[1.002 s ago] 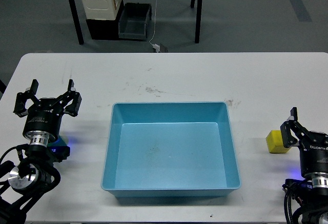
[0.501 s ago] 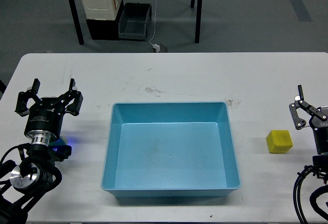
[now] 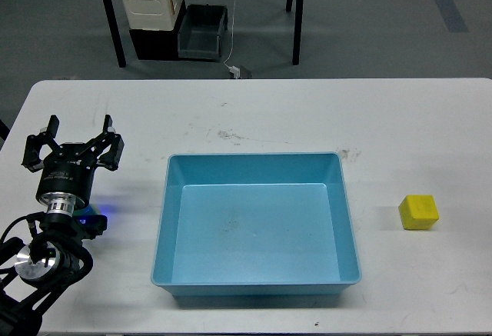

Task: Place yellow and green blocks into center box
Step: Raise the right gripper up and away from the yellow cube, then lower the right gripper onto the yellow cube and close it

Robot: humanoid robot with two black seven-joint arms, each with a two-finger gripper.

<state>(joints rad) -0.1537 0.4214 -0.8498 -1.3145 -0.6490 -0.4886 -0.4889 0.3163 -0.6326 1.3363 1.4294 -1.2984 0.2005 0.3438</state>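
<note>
White flat bench (image 3: 261, 113): holds a light-blue rectangular plastic box (image 3: 257, 278) at centre, nothing inside it. Small yellow cube block (image 3: 418, 212) rests on the bench, well right of the box. Left pincer (image 3: 74, 145): released, fingers spread, grasping nothing, left of the box. Right pincer out of view. Green block not discernible.

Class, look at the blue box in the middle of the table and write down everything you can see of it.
The blue box is a shallow, open, rectangular tub, light blue, smooth like plastic, with rounded corners, sloping walls and a thin rim. It sits flat on the white table, near the front edge, and holds nothing; faint scuffs mark its floor. Nothing touches it: the yellow block lies apart on its right, the left pincer hangs open on its left.
</note>
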